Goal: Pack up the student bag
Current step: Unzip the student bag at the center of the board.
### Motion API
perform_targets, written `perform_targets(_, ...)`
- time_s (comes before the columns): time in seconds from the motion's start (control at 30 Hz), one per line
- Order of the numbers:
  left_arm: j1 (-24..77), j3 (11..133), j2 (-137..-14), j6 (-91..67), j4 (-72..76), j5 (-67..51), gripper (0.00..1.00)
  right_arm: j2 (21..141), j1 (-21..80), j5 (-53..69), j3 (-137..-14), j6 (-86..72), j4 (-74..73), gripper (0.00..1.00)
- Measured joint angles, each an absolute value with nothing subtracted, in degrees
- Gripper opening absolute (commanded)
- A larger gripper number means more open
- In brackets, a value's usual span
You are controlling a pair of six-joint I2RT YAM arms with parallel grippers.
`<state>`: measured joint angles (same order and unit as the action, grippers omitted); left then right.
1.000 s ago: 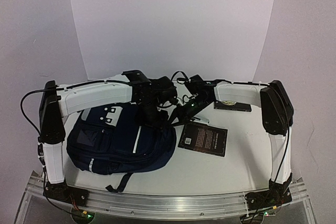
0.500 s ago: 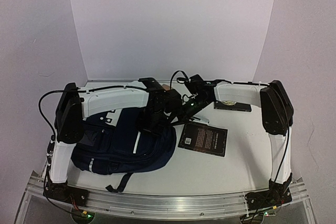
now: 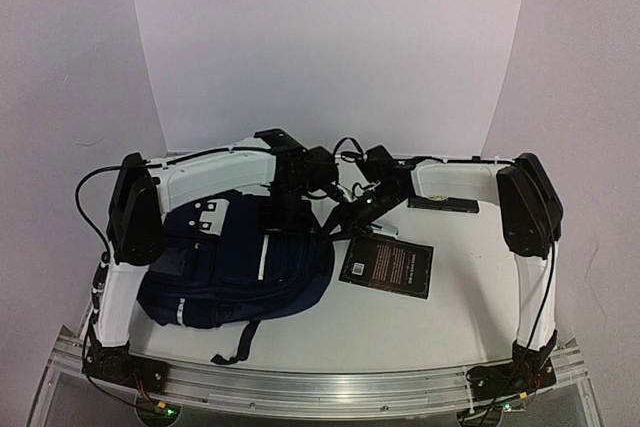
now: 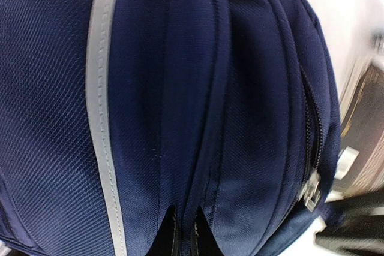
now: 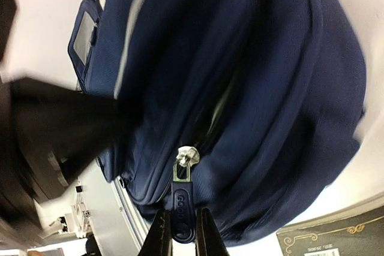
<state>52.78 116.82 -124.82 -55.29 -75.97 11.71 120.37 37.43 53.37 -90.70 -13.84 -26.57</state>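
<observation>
Left arm has swung in since a second ago, elbow pulled toward the table's left edge, and the left gripper (image 3: 290,209) has gone from wide open to closed on top of the bag; the bag's near strap has shifted a little, right arm unchanged. Nearest the front edge, a black strap (image 3: 237,342) trails off the student bag (image 3: 215,267), which lies flat on the left half of the white table (image 3: 450,317), front face up, its top end pointing to the centre. Just right of it, apart from it, a black book (image 3: 387,265) lies flat around mid-table. At the bag's far, rounded end both grippers meet. Left gripper comes down from above, fingers closed, pinching a ridge of navy fabric between the tips; the wrist view shows the grey stripe (image 4: 102,118) running left of that pinch. Right gripper (image 5: 180,232) reaches in from the right side, fingers nearly together, clamped on the dark zipper pull (image 5: 181,199) at the bag's seam. Farther back, near the far-right edge, a second dark flat item (image 3: 443,204) lies partly under the right arm; what it is cannot be told.
</observation>
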Motion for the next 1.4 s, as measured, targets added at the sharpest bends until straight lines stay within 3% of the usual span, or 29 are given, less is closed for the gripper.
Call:
perform_targets(0.43, 45.4, 112.7, -120.1, -65.0, -64.2, 7.4, 0.00, 113.2, 40.4, 49.3, -77.5, -27.7, -10.1, 0.00)
perform_targets(0.77, 41.7, 112.7, -119.6, -70.9, -59.8, 4.0, 0.00, 106.0, 48.9, 34.8, -64.6, -36.4, 9.4, 0.00)
perform_targets(1.23, 40.2, 105.2, -113.5, -74.7, -53.7, -0.6, 0.00, 110.4, 62.9, 19.2, -65.1, -28.2, 19.8, 0.00)
perform_targets(1.4, 39.8, 100.9, -110.7, -75.3, -49.8, -1.6, 0.00, 113.1, 66.3, 14.2, -67.2, -25.2, 21.0, 0.08)
